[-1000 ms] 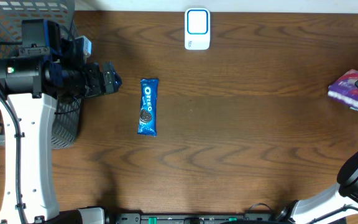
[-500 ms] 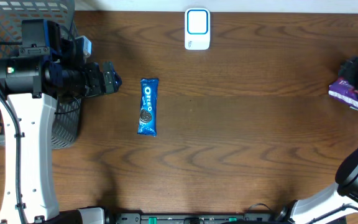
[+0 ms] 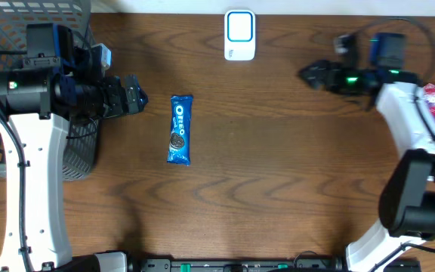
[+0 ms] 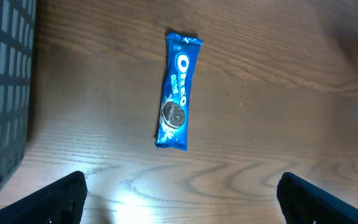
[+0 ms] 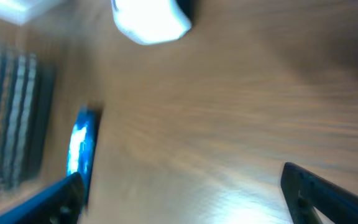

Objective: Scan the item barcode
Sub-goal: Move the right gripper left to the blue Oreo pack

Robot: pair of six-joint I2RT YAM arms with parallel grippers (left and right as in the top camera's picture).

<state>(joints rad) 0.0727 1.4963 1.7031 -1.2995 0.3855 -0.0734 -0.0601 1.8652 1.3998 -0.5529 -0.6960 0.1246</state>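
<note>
Here, Oreo pack (image 3: 180, 128) flat, long axis near-to-far, left end effector (image 3: 138, 96) and right end effector (image 3: 308, 74) spread, empty.

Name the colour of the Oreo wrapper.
Blue wrapper with white lettering; clearest in the left wrist view.

White letters running lengthwise along the blue snack wrapper (image 4: 178, 90) spell the brand name OREO.

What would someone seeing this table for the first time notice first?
The bright blue Oreo pack lies alone on the dark wooden table, left of centre. A white scanner sits at the far edge, and the right gripper, glowing green, hovers to its right with fingers open.
</note>
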